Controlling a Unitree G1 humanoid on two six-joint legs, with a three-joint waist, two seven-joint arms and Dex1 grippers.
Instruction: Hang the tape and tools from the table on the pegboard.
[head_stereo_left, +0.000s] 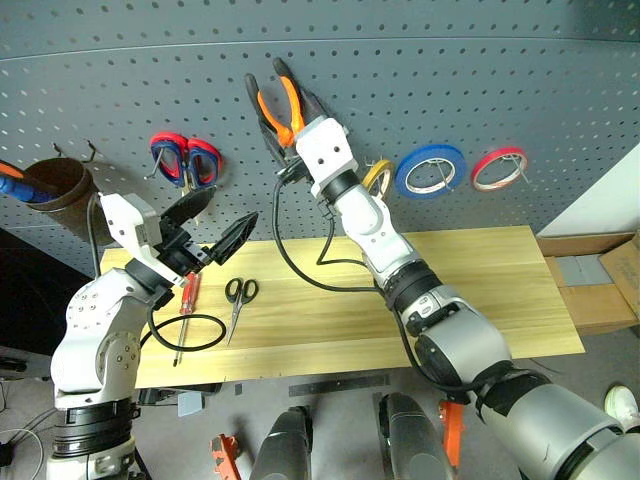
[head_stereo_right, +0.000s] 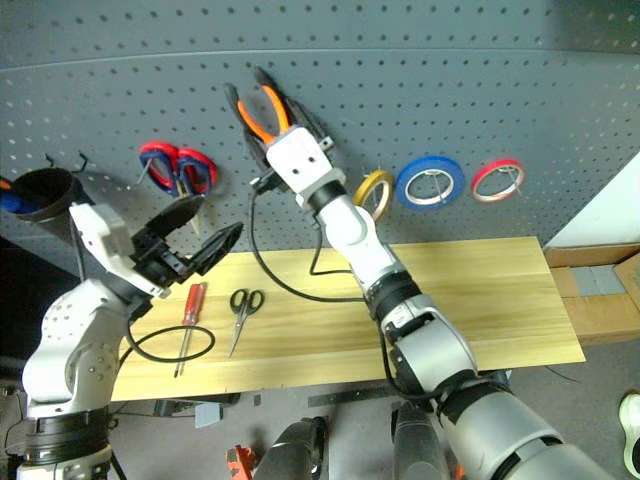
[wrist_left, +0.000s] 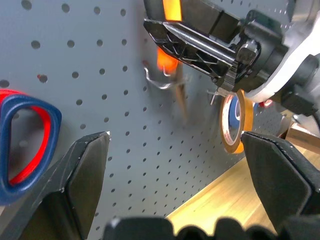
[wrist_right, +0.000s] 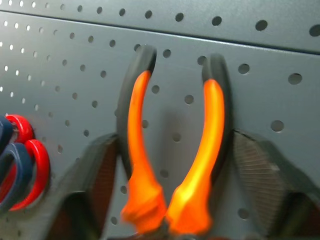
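The right pincer (head_stereo_left: 292, 128) is raised against the pegboard (head_stereo_left: 420, 90), above the middle of the bench's far edge, with the long-nose pliers (head_stereo_left: 276, 100) between its fingers. In the right wrist view the fingers stand on either side of the orange-and-black handles with no visible gap to either, so the pincer is holding the pliers. The pliers lie against the board with handles pointing up; the left wrist view shows a metal hook (wrist_left: 157, 80) beneath them, but whether the pliers rest on it cannot be told.

The left pincer (head_stereo_left: 218, 228) hovers above the bench's left end, its fingers spread wide and holding nothing.

The yellow-tan tape (head_stereo_left: 378, 178) hangs on the pegboard just beside the right arm. Next along the board hang a blue tape ring (head_stereo_left: 430, 170) and a red tape ring (head_stereo_left: 499, 168).

On the bench (head_stereo_left: 480, 290), near its left end, lie the red-handled screwdriver (head_stereo_left: 186, 304) and the black-handled scissors (head_stereo_left: 238, 298), side by side and apart, both pointing toward the near edge. A black cable (head_stereo_left: 190, 330) loops across the screwdriver's shaft.

Scissors with red-and-blue handles (head_stereo_left: 185, 160) hang on the pegboard above the bench's left end.
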